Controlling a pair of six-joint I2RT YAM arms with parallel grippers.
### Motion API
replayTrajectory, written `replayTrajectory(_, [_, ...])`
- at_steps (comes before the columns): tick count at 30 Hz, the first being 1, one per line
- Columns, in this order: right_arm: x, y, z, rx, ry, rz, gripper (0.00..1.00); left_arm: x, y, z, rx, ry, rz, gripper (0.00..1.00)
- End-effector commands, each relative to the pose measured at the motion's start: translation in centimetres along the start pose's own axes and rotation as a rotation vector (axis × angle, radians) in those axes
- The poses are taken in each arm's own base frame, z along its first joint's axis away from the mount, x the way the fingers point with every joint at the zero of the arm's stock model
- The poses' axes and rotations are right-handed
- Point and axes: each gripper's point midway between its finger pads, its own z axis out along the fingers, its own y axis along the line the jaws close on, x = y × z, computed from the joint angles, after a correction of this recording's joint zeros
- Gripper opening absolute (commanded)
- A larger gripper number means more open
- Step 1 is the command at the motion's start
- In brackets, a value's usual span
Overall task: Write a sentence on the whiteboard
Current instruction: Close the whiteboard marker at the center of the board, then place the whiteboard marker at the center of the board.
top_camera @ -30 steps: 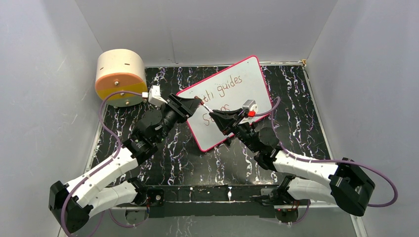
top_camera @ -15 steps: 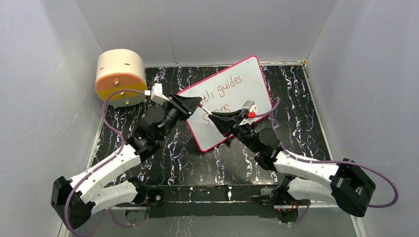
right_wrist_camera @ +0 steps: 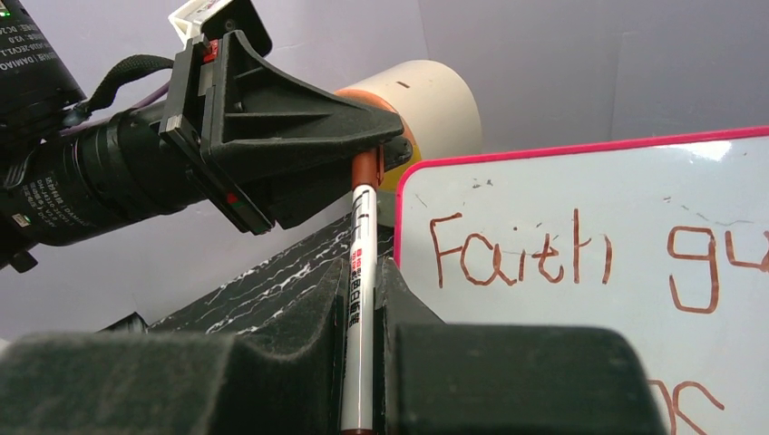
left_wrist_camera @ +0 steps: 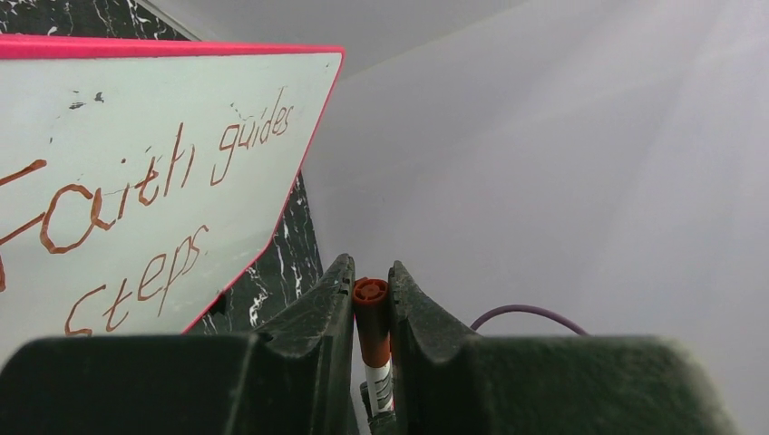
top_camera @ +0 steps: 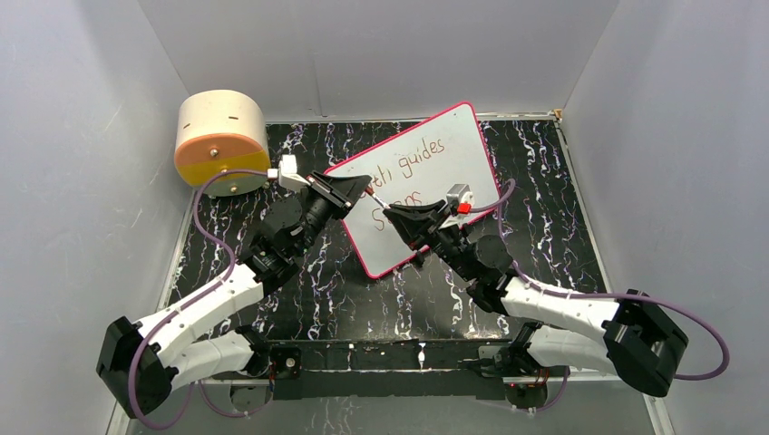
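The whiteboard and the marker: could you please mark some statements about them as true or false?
1. The sentence on the whiteboard reads "Faith guides steps". True.
2. The sentence is written in blue. False: it is brownish-red.
3. The right gripper is shut on the marker. True.
4. The left gripper is far from the marker. False: its fingers sit on both sides of the marker's cap end.
5. The drum lies on the whiteboard. False: it is off the board, far left.
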Motion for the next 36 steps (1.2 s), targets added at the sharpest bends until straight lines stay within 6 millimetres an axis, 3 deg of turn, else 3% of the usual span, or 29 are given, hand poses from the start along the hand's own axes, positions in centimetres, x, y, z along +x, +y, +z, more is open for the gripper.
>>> replayTrajectory(1, [-2.5,0.4,1.0,-0.003,-0.096,0.040,0.00,2.5,-1.1,-0.5,0.086,0.112,-0.056,0.00])
replayTrajectory(11, [-3.8,-0.4,2.7,0.030,-0.135,0.120,0.00,4.2,-1.0,-1.4,0.130,0.173,-0.054,0.00])
replayTrajectory(18, [-2.2,-1.6,2.6,0.072,-0.051,0.151,0.00,4.1,-1.0,-2.6,0.164,0.166,-0.002,0.00])
replayTrajectory(25, [-0.8,-1.4,1.1,0.042,0.033,0.148,0.00,3.0,0.8,-3.2,0.087,0.106,0.060,0.01])
replayTrajectory(32, [1.2,-1.7,-1.4,0.058,0.141,0.106,0.00,-0.2,3.8,-4.2,-0.107,-0.006,0.225,0.33])
replayTrajectory(36, [3.3,-2.1,-3.0,0.074,0.267,0.051,0.00,-2.9,5.1,-5.6,-0.226,-0.075,0.368,0.45])
